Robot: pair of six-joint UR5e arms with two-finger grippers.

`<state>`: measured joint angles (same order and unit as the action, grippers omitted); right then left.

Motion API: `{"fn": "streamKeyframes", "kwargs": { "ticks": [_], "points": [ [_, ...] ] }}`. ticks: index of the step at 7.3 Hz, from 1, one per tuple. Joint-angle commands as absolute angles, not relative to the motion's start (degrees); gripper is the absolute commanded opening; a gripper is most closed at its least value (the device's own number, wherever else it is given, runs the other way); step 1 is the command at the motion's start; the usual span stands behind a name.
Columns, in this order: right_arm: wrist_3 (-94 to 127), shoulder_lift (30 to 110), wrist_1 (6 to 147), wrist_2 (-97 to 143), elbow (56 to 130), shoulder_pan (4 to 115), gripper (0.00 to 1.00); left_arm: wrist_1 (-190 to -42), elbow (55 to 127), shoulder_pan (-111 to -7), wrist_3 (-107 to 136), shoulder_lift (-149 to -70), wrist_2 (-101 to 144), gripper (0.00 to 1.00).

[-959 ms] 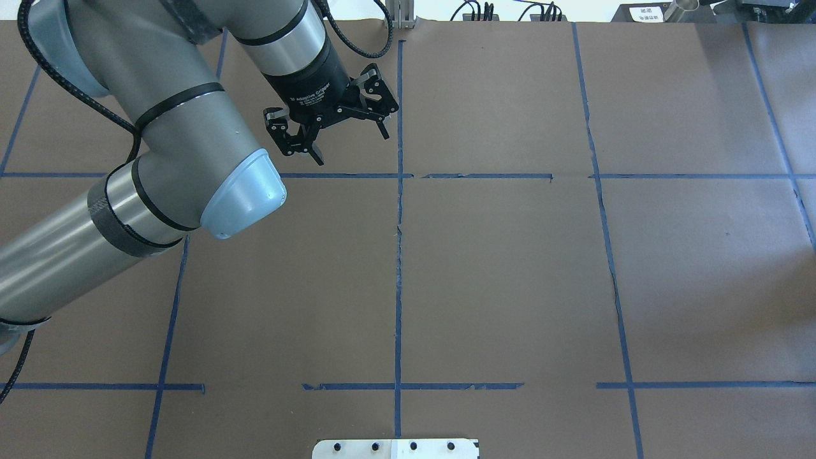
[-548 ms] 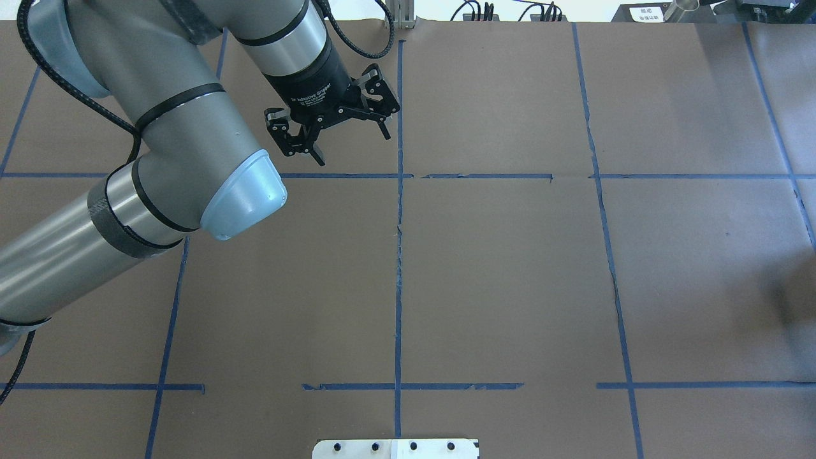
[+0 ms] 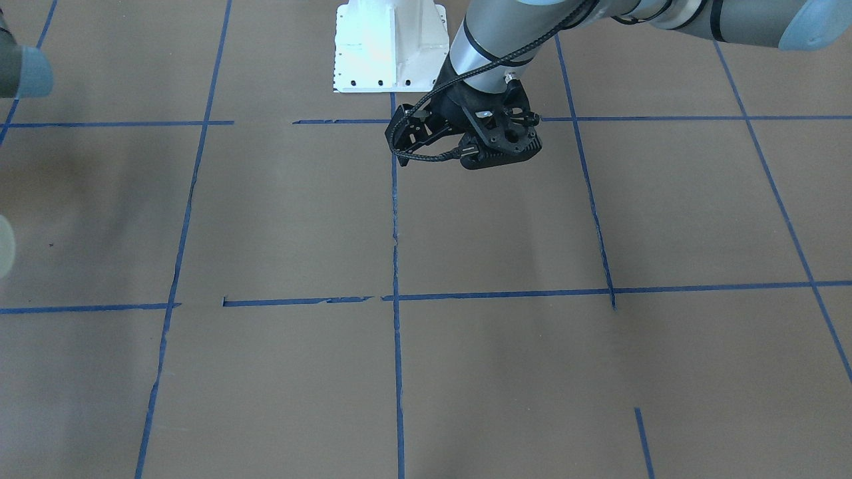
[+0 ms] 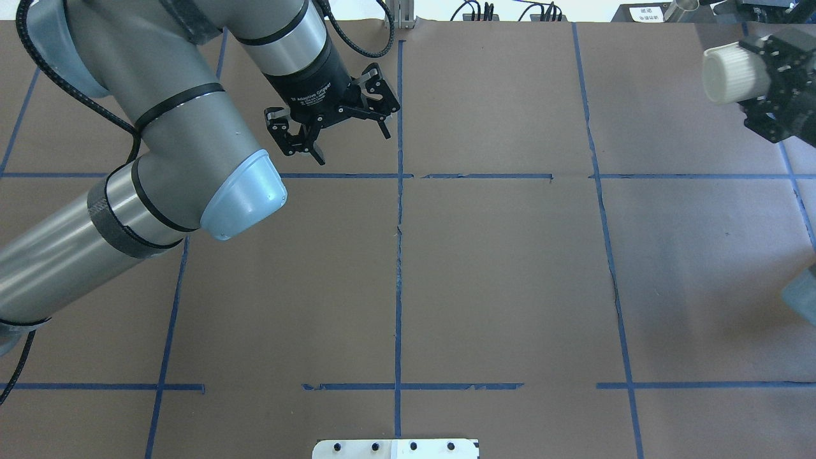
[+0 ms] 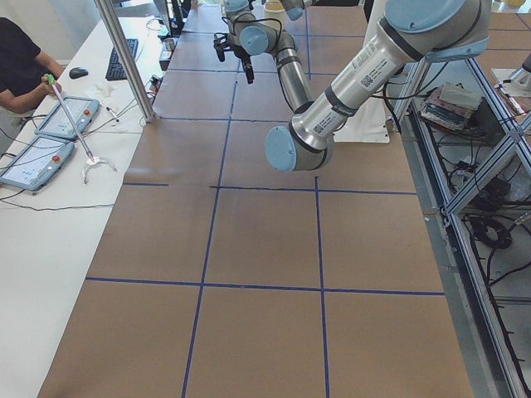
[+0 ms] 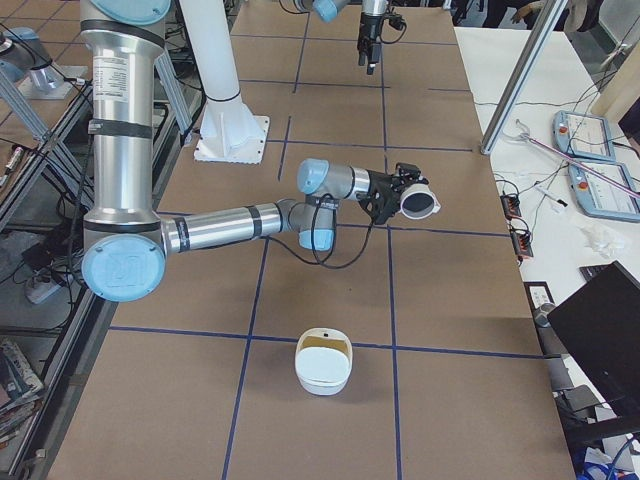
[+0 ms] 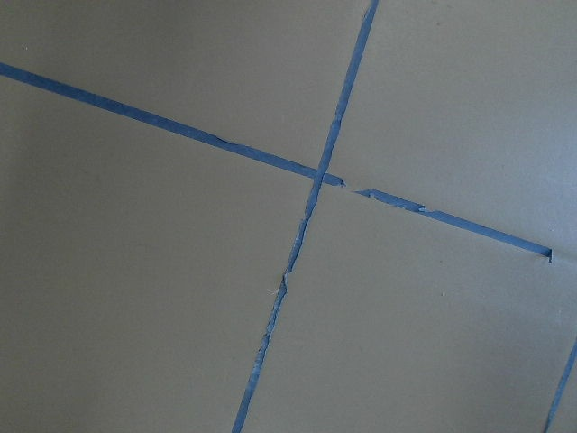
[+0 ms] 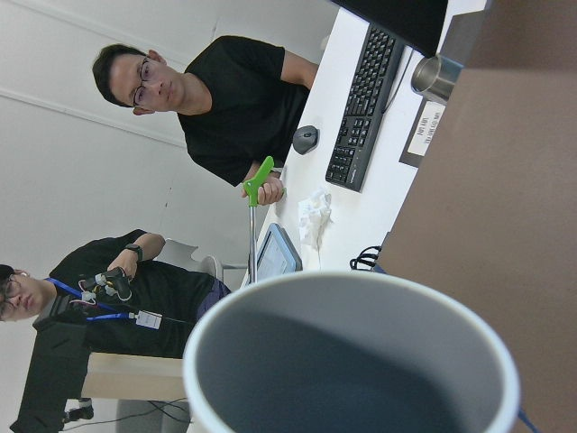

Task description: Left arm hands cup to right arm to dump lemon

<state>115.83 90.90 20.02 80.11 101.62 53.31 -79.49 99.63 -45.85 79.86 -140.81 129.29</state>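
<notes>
My right gripper is shut on the white cup and holds it on its side in the air over the table's far right. In the exterior right view the cup points its mouth away from the arm. The right wrist view shows the cup's rim and greyish inside, with nothing visible in it. My left gripper is open and empty, hanging over the far left-centre of the table; it also shows in the front view. The lemon shows in no view.
A white bowl-like container with a pale yellowish inside stands on the table near the robot's right end. The brown table cover carries blue tape grid lines. Two people sit beyond the far edge by a keyboard.
My right gripper, holding the cup, has come into the overhead view at the top right, where it did not show before. My left arm and open gripper have hardly moved.
</notes>
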Motion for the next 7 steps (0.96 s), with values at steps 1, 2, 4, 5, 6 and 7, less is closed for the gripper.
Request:
{"fn": "streamKeyframes", "kwargs": {
  "ticks": [1, 2, 4, 5, 6, 7],
  "points": [
    [96.42, 83.01, 33.87, 64.49, 103.89, 41.54, 0.15, -79.63, 98.62, -45.70, 79.80, -141.59, 126.75, 1.00],
    [91.28, 78.27, 39.23, 59.81, 103.80, 37.92, 0.16, -79.72, 98.35, -45.70, 79.80, -141.94, 126.74, 1.00],
    [76.39, 73.50, 44.20, 48.49, 102.75, 27.39, 0.16, -79.72, 95.47, -45.70, 79.63, -144.21, 124.74, 0.99],
    [68.02, 69.91, 44.38, 44.51, 100.48, 24.64, 0.16, -79.72, 91.53, -45.70, 79.72, -147.19, 123.85, 0.98],
    [66.55, 65.78, 47.17, 42.38, 97.33, 22.78, 0.16, -79.72, 87.14, -45.62, 79.80, -151.05, 123.75, 0.98],
    [66.36, 63.13, 50.24, 39.67, 94.08, 21.02, 0.16, -79.72, 83.27, -45.62, 79.80, -154.48, 123.84, 0.98]
  ]
}}
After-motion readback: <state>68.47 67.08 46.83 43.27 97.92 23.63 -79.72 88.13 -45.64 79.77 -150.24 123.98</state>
